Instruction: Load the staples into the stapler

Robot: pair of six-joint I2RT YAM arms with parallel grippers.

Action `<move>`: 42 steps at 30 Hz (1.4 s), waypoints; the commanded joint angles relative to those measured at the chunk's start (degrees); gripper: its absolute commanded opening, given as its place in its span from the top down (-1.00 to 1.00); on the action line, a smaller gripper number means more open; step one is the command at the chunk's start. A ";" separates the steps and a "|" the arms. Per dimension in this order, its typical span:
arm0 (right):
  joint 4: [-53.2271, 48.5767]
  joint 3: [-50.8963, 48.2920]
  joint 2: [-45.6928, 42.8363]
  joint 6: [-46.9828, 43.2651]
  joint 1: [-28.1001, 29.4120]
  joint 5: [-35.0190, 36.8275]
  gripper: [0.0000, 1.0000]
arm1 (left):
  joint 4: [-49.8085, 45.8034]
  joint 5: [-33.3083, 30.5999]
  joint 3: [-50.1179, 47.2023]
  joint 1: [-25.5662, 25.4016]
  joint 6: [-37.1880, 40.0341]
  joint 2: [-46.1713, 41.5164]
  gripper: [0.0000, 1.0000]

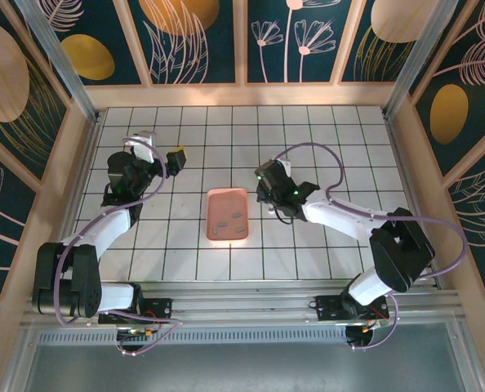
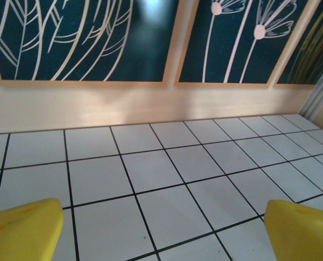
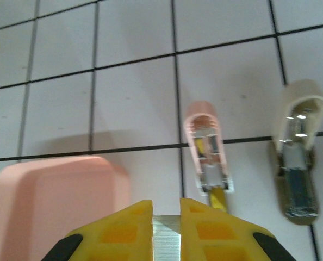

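Note:
My right gripper (image 3: 166,209) is shut on a short ribbed silvery strip of staples (image 3: 166,236), pinched between its yellow fingers (image 3: 123,231). Just ahead and to the right, the stapler lies opened on the tiled table. Its pink body (image 3: 205,147) shows silvery metal inside, and another, whitish stapler (image 3: 296,152) lies further right. In the top view the right gripper (image 1: 269,189) hovers to the right of the salmon-pink tray (image 1: 213,200), which holds more grey staples (image 1: 239,217). My left gripper (image 2: 161,234) (image 1: 175,158) stands wide open over bare tiles, far left of the tray.
The tray's rounded corner (image 3: 53,201) sits to the left of the right gripper. Wooden walls with floral panels (image 2: 150,103) close in the table at the back and sides. White tiles (image 1: 308,131) stretch behind both arms.

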 commanded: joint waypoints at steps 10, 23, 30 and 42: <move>5.50 -6.88 -1.76 -5.66 -2.58 0.50 0.69 | 1.37 10.91 -0.81 0.03 4.39 -1.73 -0.93; 9.50 -7.26 0.77 -7.32 -3.38 -3.58 0.69 | -4.54 25.66 1.94 -0.11 11.36 0.80 -0.97; 9.40 -5.77 2.49 -8.08 -3.69 -4.46 0.69 | -17.91 29.54 4.79 -0.11 23.96 1.27 -0.93; 7.05 -3.49 4.94 -9.97 -4.55 -2.78 0.69 | -21.64 27.67 5.55 -0.10 27.15 2.04 -0.94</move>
